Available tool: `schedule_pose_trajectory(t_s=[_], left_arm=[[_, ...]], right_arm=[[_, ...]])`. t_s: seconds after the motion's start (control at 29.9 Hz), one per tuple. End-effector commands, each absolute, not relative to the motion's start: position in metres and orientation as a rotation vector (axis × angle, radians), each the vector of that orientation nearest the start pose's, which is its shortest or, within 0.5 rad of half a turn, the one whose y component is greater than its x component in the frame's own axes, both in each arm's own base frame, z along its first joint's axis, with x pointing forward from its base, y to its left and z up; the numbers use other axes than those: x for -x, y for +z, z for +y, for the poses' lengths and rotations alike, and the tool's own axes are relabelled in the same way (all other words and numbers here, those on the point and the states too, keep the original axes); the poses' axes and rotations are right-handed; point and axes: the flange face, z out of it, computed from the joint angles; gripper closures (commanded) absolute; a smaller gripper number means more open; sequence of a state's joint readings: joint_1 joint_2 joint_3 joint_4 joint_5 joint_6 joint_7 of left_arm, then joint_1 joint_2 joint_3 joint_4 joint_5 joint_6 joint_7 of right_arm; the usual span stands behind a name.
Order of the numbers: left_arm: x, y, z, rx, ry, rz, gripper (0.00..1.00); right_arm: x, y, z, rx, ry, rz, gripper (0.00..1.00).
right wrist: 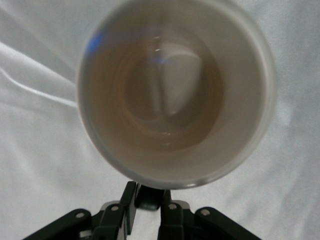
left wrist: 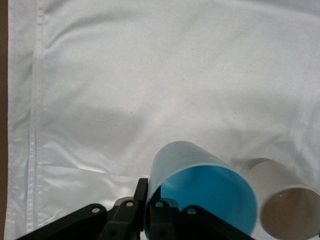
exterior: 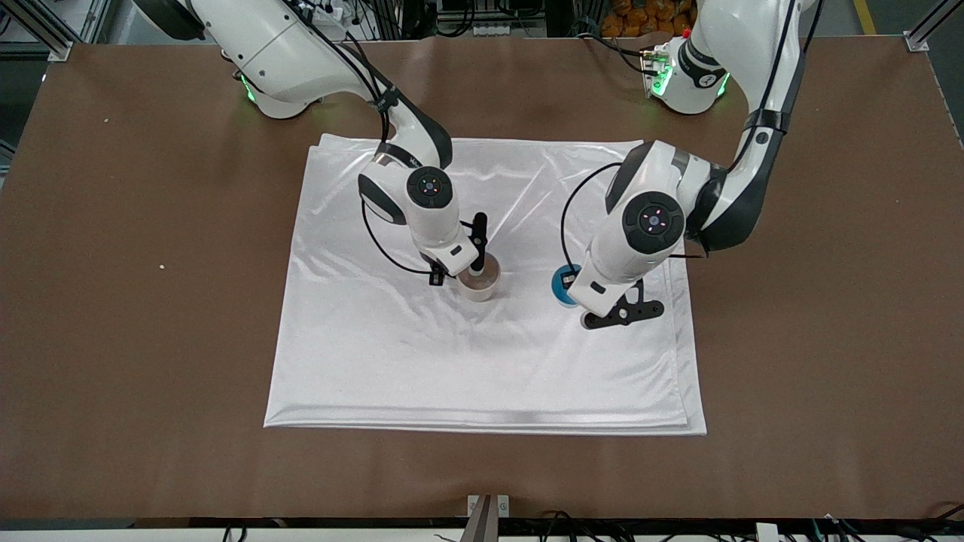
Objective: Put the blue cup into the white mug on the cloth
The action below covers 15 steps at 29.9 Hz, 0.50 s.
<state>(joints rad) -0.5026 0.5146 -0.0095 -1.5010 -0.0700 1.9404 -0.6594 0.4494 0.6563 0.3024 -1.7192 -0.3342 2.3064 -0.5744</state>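
- Black fingers of the left pincer (left wrist: 148,212) pressed onto the rim wall of the blue cup (left wrist: 200,192), one finger inside and one outside.
- Light-blue outside, brighter blue inside on that cup; mostly hidden under the left wrist in the front view, only a slice of blue rim (exterior: 562,284) showing.
- Seen over the cloth (exterior: 482,354) toward the left arm's end of the bench; contact with the fabric not clear from these views.
- Black fingers of the right pincer (right wrist: 147,200) slightly apart on either side of the white mug's dark handle, at the edge nearest that wrist camera.
- Cream-white outside, pale brownish inside, mouth facing up and nothing in it.
- In the front view, right pincer (exterior: 471,263) low at the mug (exterior: 480,284), which sits on the cloth near its middle.
- Mug and blue cup near each other but apart, about level in the front view, the mug toward the right arm's end.
- From the left wrist view, mug (left wrist: 287,205) just beside the blue cup, bare white fabric (left wrist: 150,75) stretching out around both.
- Shiny white cloth, softly wrinkled, nearly square, edges folded double along the side near the left arm.
- Brown bench (exterior: 135,301) under the cloth on all sides.
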Motion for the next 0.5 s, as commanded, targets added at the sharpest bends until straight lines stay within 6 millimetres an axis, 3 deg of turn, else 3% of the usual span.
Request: schedule_pose_trajectory(t_s=[0.0, 0.1, 0.2, 0.33, 0.47], left_arm=[[-0.592, 0.367, -0.358, 3.146, 0.168, -0.316, 1.00], [-0.585, 0.367, -0.371, 3.147, 0.163, -0.299, 1.00], [-0.579, 0.363, -0.382, 3.143, 0.165, -0.301, 1.00], [-0.570, 0.366, -0.399, 3.147, 0.154, -0.296, 1.00], [-0.566, 0.369, -0.411, 3.158, 0.133, -0.298, 1.00]], right_arm=[[-0.511, 0.220, 0.439, 2.375, 0.014, -2.185, 0.54], [-0.515, 0.225, 0.435, 2.387, 0.008, -2.174, 0.49], [-0.519, 0.239, 0.432, 2.403, -0.010, -2.160, 0.38], [-0.534, 0.268, 0.414, 2.456, -0.030, -2.116, 0.14], [-0.538, 0.310, 0.400, 2.507, -0.027, -2.056, 0.09]])
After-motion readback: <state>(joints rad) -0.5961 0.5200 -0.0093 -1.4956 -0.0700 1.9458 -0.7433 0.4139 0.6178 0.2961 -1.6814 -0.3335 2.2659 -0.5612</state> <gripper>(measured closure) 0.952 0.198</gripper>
